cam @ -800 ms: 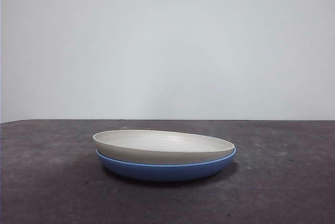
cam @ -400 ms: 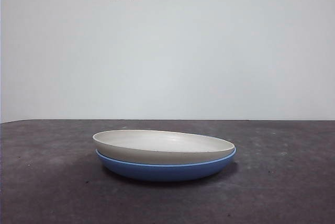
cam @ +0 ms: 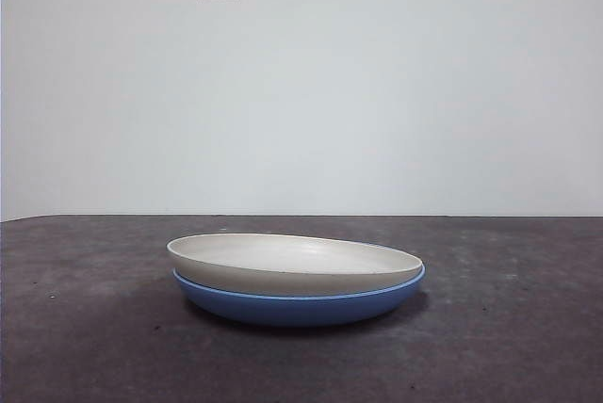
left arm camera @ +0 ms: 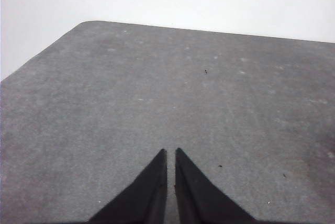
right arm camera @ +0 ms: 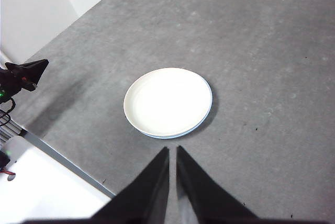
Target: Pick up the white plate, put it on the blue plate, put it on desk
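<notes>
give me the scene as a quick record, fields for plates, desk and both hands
white plate: matte cream-white round plate, stacked on the blue one, sitting slightly tilted
blue plate: glossy blue round plate, underneath, resting on the desk
desk: dark grey-brown mottled tabletop
left hand: left hand, jaws together, over bare desk, no plate in its view
right hand: right hand, jaws together, raised above the stack, holding nothing
contact: neither hand touches the plates

A matt, cream-white finish with faint concentric rings is shown by the white plate [cam: 294, 264]. A glossy, smooth blue surface is seen on the blue plate [cam: 297, 307]. The tabletop [cam: 85, 328] is rendered rough, mottled and matt, in dark grey-brown.
</notes>
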